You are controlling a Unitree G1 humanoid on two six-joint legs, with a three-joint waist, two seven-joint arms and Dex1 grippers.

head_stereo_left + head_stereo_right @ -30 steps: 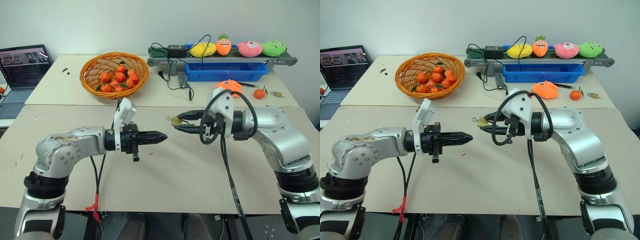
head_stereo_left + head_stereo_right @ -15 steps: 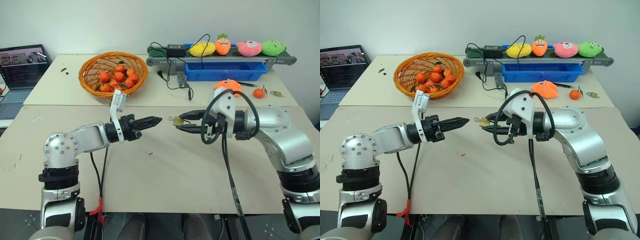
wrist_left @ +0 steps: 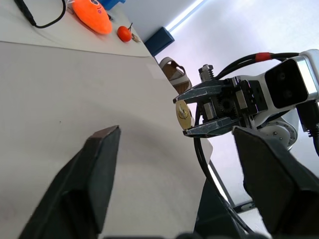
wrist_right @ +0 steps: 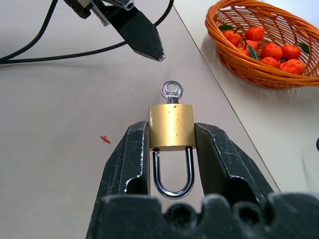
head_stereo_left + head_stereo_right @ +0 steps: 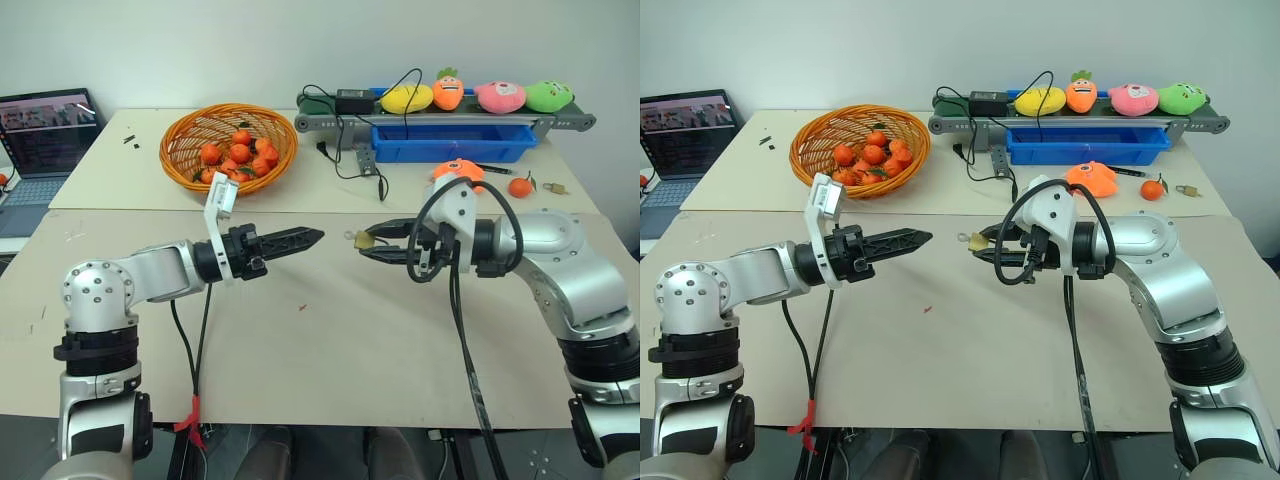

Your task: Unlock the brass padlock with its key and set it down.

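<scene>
Two tools face each other above the bare middle of the table (image 5: pixel 330 350), tips near but apart. Pinched between the fingers (image 4: pixel 130 154) of the right tool (image 4: pixel 172 149), the brass padlock (image 4: pixel 172 125) is held by its two sides, its silver shackle (image 4: pixel 173 172) pointing back between the fingers toward the wrist and its key (image 4: pixel 171 92) sticking out of the far end, toward the other arm. Seen from the head, the padlock sits at the very tip of the right tool, clear of the table. Opposite it, the left tool (image 5: pixel 300 238) points level at the key with a clear gap between them; in the left wrist view its fingers (image 3: pixel 97 169) stand wide apart, holding nothing, with the padlock between them in the distance.
</scene>
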